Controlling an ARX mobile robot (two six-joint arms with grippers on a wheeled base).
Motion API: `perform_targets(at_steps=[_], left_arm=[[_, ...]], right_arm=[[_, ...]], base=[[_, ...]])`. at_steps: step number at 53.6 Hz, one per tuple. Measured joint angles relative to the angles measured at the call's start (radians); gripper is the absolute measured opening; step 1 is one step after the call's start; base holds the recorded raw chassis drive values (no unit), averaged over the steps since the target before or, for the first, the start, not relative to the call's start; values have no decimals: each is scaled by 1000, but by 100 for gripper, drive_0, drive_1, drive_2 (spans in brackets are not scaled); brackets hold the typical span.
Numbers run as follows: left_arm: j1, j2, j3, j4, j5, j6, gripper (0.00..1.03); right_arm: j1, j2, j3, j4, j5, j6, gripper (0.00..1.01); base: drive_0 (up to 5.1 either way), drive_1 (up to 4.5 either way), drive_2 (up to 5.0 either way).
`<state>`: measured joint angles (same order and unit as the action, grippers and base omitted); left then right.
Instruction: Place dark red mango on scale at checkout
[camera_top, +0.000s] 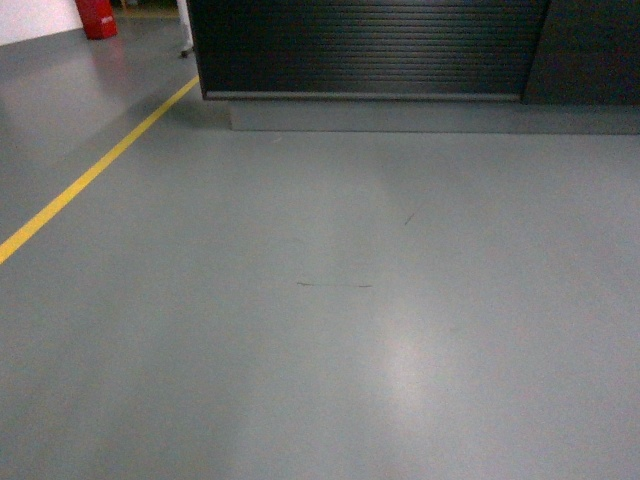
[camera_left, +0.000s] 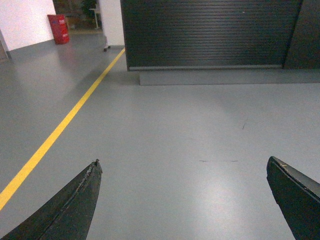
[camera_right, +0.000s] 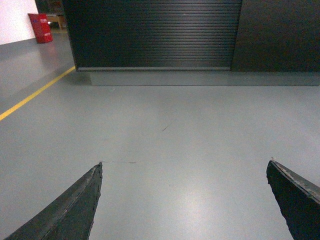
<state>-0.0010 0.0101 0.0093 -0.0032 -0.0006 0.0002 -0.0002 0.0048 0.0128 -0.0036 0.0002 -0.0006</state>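
Grey floor (camera_top: 330, 330) fills the near ground, smooth and faintly shiny, with a pale patch of reflected light and a thin dark scuff mark (camera_top: 335, 285) across the middle of it. Both grippers point nearly level ahead. From the left wrist camera, the left gripper (camera_left: 184, 200) shows two dark fingertips set far apart at the bottom corners, jaws spread wide and nothing between them. From the right wrist camera, the right gripper (camera_right: 185, 200) looks the same: fingers wide, bare floor in the gap.

Further off stands the checkout (camera_top: 370, 45), a black desk whose horizontally ribbed front rests on a grey plinth; a smooth dark panel (camera_top: 590, 50) joins it on the right. Only its front face is in view; the top is cut off, so neither the scale nor the dark red mango can be seen anywhere.

To the left, a yellow line (camera_top: 90, 175) runs diagonally along the floor toward the desk's corner. Beyond it, by a white wall, sits a red object (camera_top: 97, 18), too blurred to identify.
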Motion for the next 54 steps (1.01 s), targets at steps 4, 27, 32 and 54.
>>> perform_targets(at_steps=[4, 27, 32, 54], left_arm=[[0, 0, 0, 0, 0, 0, 98], [0, 0, 0, 0, 0, 0, 98], [0, 0, 0, 0, 0, 0, 98], [0, 0, 0, 0, 0, 0, 98]], right_arm=[[0, 0, 0, 0, 0, 0, 98], [0, 0, 0, 0, 0, 0, 98], [0, 0, 0, 0, 0, 0, 98], [0, 0, 0, 0, 0, 0, 98]], base=[[0, 0, 0], [0, 0, 0], [0, 0, 0], [0, 0, 0]])
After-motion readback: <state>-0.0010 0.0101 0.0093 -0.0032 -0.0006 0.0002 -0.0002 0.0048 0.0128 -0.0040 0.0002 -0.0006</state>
